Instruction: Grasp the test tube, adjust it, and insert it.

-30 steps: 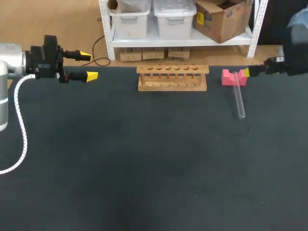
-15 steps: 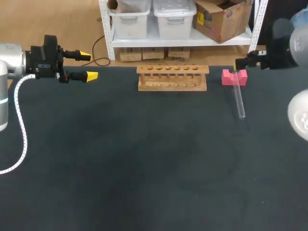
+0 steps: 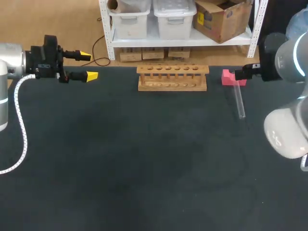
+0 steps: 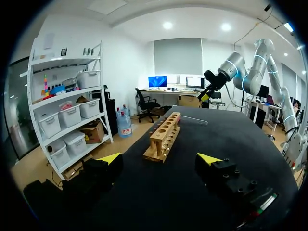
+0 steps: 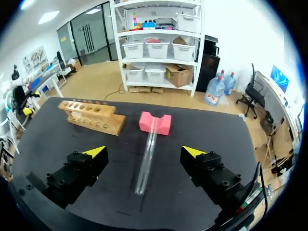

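Our right gripper (image 5: 143,152) hangs above the test tube (image 3: 238,102) with its fingers spread wide and nothing held. The tube lies flat in the upper right of the head view, one end propped in the notch of the pink block (image 3: 228,77) and the other on the table (image 3: 144,168). In the right wrist view it runs beneath the gap between the fingers and touches neither. We judge the main risk to be the tube's shape: it is round, smooth and clear, so one finger arriving first could roll it aside or nudge it out of the notch. A descent too close to the block could strike the block. A grasp far from the middle could let the tube swing in the fingers and make it hard to line up with the small holes of the wooden rack (image 3: 172,78). The surface is a dark, matte cloth that looks flat and offers little to stop a roll. The rack stands at upper centre, well apart from the tube. Our left gripper (image 3: 88,66) sits at the upper left, also wide open and holding nothing, far from both.
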